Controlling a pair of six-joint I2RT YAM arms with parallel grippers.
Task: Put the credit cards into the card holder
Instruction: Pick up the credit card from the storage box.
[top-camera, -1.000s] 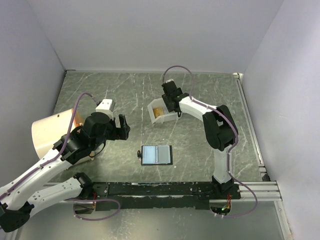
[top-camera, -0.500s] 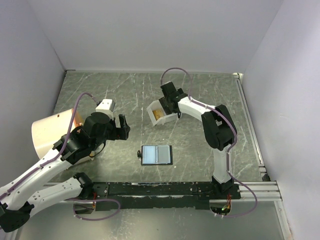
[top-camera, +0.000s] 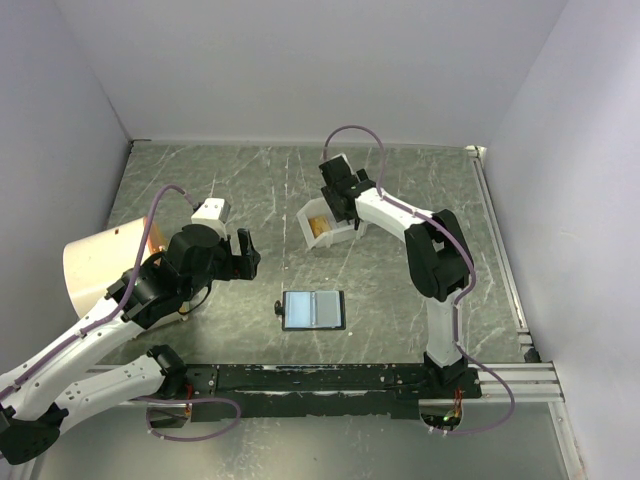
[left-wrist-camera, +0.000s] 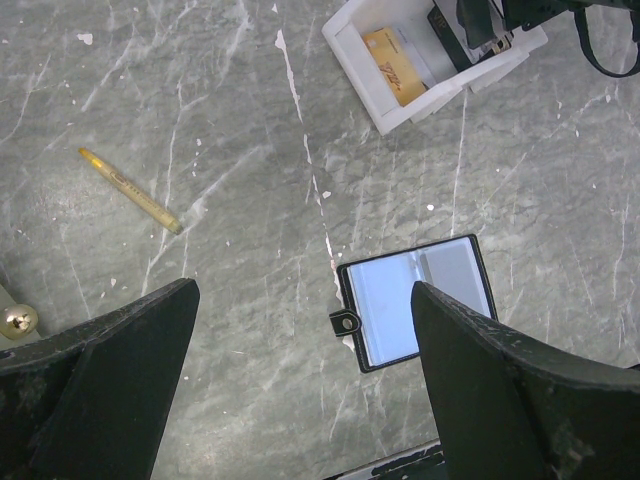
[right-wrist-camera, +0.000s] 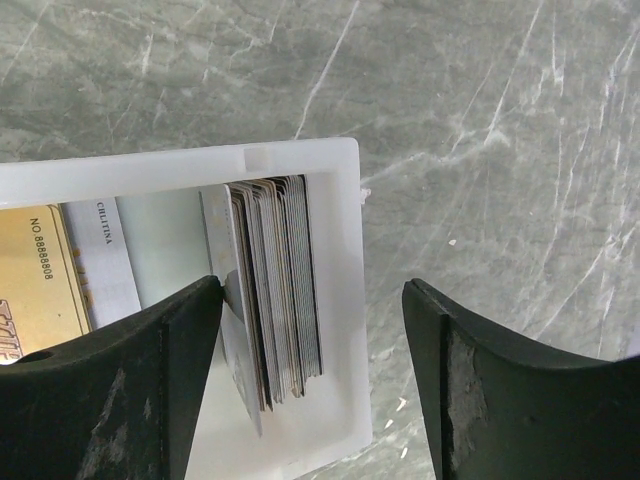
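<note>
Several credit cards (right-wrist-camera: 275, 290) stand on edge in a stack at the right end of a white box (right-wrist-camera: 345, 330). A gold card (right-wrist-camera: 35, 270) lies flat in the same box. My right gripper (right-wrist-camera: 312, 290) is open and straddles the stack and the box's end wall: the left finger touches the outermost card inside, the right finger hangs outside. The card holder (left-wrist-camera: 420, 300) lies open on the table, pale blue inside, black-edged; from above it is at mid-table (top-camera: 314, 310). My left gripper (left-wrist-camera: 303, 300) hovers open and empty left of it.
A yellow pen (left-wrist-camera: 130, 190) lies on the marbled table to the left. A beige cylinder (top-camera: 100, 262) rests at the left edge beside my left arm. The white box (top-camera: 318, 238) sits behind the card holder. Walls close in the table on three sides.
My right gripper has shifted slightly over the white box's end. The left arm and the card holder have not moved.
</note>
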